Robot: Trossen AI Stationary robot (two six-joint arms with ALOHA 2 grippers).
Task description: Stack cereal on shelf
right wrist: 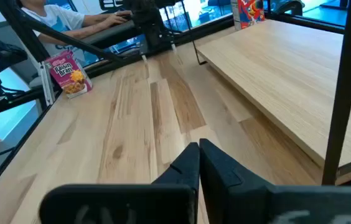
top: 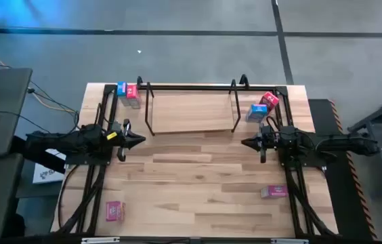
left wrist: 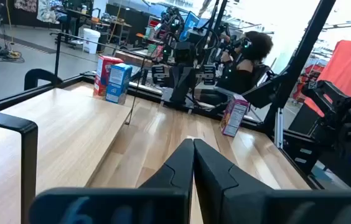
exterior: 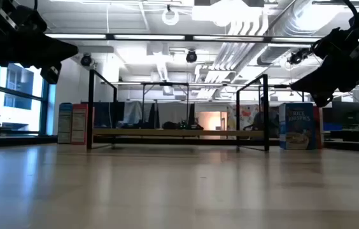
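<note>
You've got the wooden table [top: 198,183] filling most of the high view, and everything else sits on it. Next biggest is the shelf [top: 191,112], a black wire frame over a light board, parked along the far edge in the middle; its board has nothing on it.

Then your 2 arms. The left gripper [top: 137,141] hangs just in front of the shelf's left end, pointing toward the middle of the table, and in its wrist view the 2 fingers [left wrist: 175,171] are pressed together, holding nothing. The right gripper [top: 248,143] mirrors it off the shelf's right end, fingers [right wrist: 185,165] clenched tight on nothing too.

Now the cereal, all of it off the shelf:
- A blue box [top: 121,89] and a pink box [top: 132,93] stand side by side just outside the shelf's left end, at the far left corner.
- A red box [top: 269,100] and a blue Rice Krispies box [top: 257,112] sit touching just outside the shelf's right end.
- A pink Raisin Bran box [top: 114,211] lies near the front left corner, well apart from the rest.
- Another pink box [top: 273,192] lies near the right rail, in front of the right arm.

A person sits beyond the table in the wrist views.
</note>
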